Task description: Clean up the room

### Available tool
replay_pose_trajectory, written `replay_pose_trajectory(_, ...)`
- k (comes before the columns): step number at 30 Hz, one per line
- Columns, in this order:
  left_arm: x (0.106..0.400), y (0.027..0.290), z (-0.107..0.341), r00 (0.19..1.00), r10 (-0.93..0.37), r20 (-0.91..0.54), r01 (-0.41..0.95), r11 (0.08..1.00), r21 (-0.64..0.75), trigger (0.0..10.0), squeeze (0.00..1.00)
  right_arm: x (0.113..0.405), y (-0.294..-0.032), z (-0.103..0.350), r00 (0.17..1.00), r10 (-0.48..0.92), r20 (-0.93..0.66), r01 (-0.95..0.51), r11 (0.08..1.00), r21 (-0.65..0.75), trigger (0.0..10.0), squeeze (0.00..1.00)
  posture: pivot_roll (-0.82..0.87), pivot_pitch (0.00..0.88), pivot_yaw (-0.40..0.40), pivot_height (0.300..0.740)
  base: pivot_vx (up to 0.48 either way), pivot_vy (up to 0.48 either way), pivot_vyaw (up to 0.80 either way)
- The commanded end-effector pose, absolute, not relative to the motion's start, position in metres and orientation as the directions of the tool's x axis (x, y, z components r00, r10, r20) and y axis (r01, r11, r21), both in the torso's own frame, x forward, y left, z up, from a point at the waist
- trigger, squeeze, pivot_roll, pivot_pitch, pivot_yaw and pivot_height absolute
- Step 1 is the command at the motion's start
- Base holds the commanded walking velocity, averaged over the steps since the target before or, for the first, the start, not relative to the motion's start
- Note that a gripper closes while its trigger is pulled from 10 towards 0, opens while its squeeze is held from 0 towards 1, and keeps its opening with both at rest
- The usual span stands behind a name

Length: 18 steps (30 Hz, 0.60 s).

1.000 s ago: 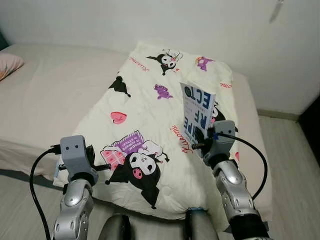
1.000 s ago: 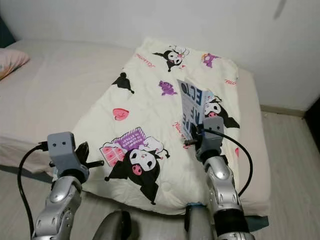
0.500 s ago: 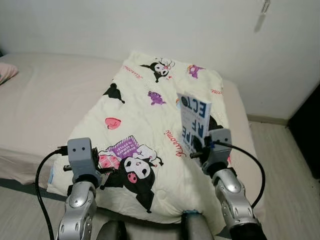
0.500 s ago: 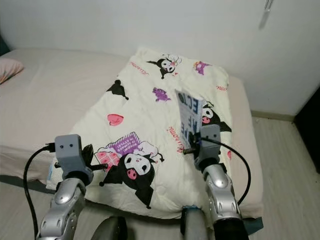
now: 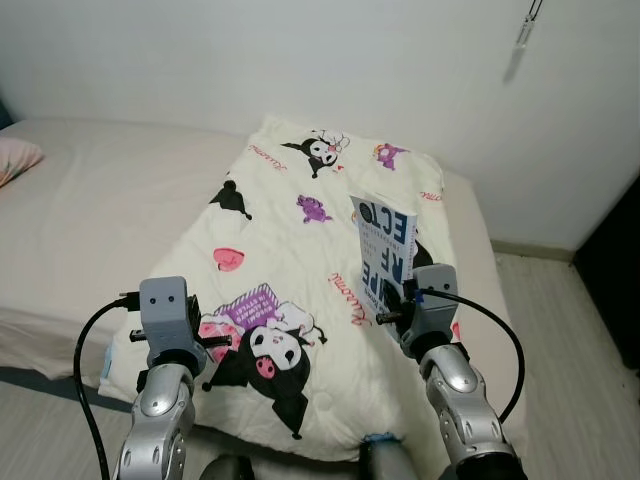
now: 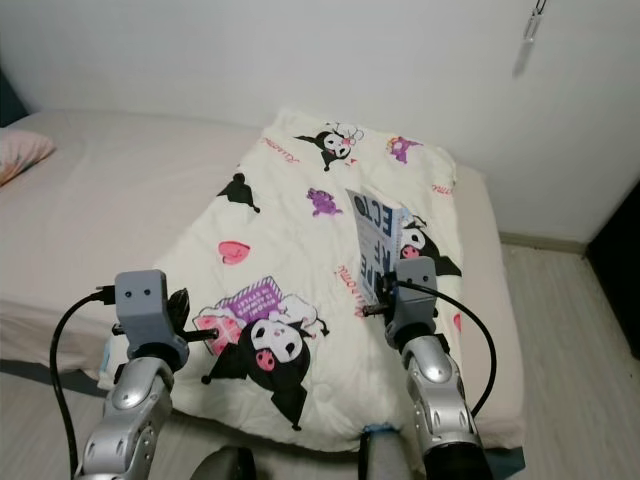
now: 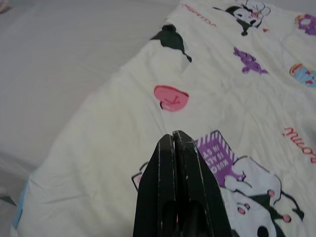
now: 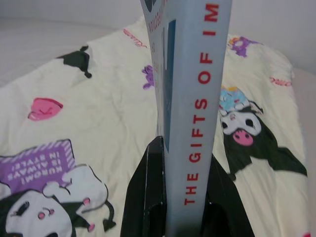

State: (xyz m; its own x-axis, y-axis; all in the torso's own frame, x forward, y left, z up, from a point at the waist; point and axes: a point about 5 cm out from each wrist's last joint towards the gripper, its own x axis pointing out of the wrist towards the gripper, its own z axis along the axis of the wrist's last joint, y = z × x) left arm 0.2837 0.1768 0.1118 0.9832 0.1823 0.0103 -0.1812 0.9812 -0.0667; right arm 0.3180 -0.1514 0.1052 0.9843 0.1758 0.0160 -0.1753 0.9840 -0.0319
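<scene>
In the left eye view, we are standing at the foot of the bed (image 5: 90, 200) and carrying a book (image 5: 386, 246) upright in our right tool (image 5: 400, 300), which is clenching its lower edge. The book is hanging above the cartoon-print blanket (image 5: 300, 240), at about two o'clock from the blanket's centre. Our left tool (image 5: 215, 338) is hovering at about eight o'clock, over the blanket's near edge. We judge that we are in the carrying step: the book is picked up and not yet put away.

In the right eye view, the same book (image 6: 375, 245) is showing its blue-and-white cover with large letters, partly cut off by the wrist housing. No shelf or tabletop is offering itself here, so the next move, we think, is calling for a turn away from the bed to find a place for the book, while keeping the grip firm so that it is not tipping.

In the left wrist view, our left tool's fingers (image 7: 175, 192) are pressed together with nothing between them, short of a pink heart (image 7: 171, 98) on the blanket.

In the right wrist view, the two black fingers (image 8: 150, 197) are pinching the book's spine (image 8: 197, 113); its red title is running off the top, so we are reading only part of it.
</scene>
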Motion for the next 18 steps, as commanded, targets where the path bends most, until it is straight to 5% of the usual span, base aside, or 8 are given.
replay_pose_trajectory(1,0.2815,0.1799,0.1103,0.982,0.188,0.014,-0.187,0.981,-0.043,10.0,0.0,0.3183,-0.1475,0.1113,0.982,0.185,0.045,-0.184,0.983,-0.029,10.0,0.0,0.0,0.094,-0.036,0.674,0.0,0.0,0.0)
replay_pose_trajectory(18,0.2776,0.1793,0.1093,0.979,0.202,0.017,-0.201,0.979,-0.041,10.0,0.0,0.3169,-0.1423,0.1096,0.98,0.198,0.037,-0.197,0.98,-0.011,10.0,0.0,0.0,0.097,-0.038,0.724,0.0,0.0,0.0)
